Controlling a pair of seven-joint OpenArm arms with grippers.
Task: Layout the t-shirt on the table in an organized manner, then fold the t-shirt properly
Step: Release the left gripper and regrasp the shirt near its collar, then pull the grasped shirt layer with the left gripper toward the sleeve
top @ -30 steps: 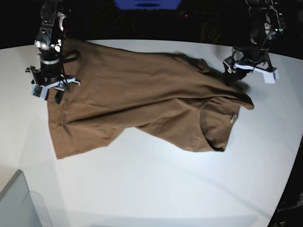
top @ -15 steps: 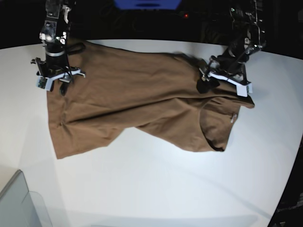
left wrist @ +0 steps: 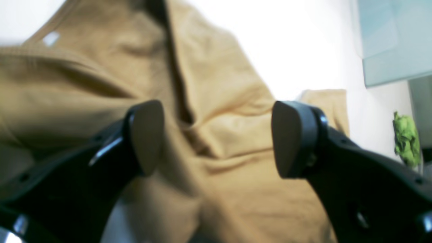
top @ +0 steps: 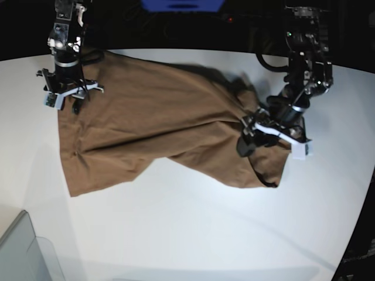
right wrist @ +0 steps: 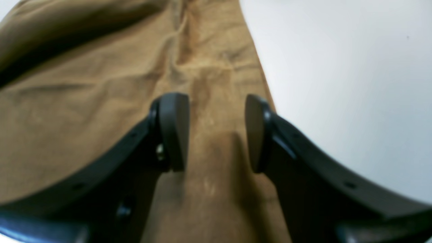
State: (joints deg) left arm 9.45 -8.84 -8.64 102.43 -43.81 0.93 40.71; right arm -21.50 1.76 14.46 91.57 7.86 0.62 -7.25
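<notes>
Layout step in hand, judged: plain brown short-sleeved cloth t-shirt (top: 164, 126) lying skewed and rumpled across the middle of the large white matte table (top: 193, 234), not yet flat.

Left gripper (top: 270, 136) over the neck end of the shirt, black fingers (left wrist: 148, 135) spread wide, nothing between them. Right gripper (top: 65, 93) over the far hem corner of the shirt, fingers (right wrist: 173, 131) parted, empty.

Advice: pinch single layers only at collar side and hem, lift little, draw apart evenly to pull the diagonal crease out; avoid bunching.

Fabric soft, matte, wrinkly, ribbed collar, small white tag (left wrist: 50, 38). Tabletop smooth, curved edge. Grey translucent bin corner (top: 26, 252) near the table edge, well apart from the shirt.
</notes>
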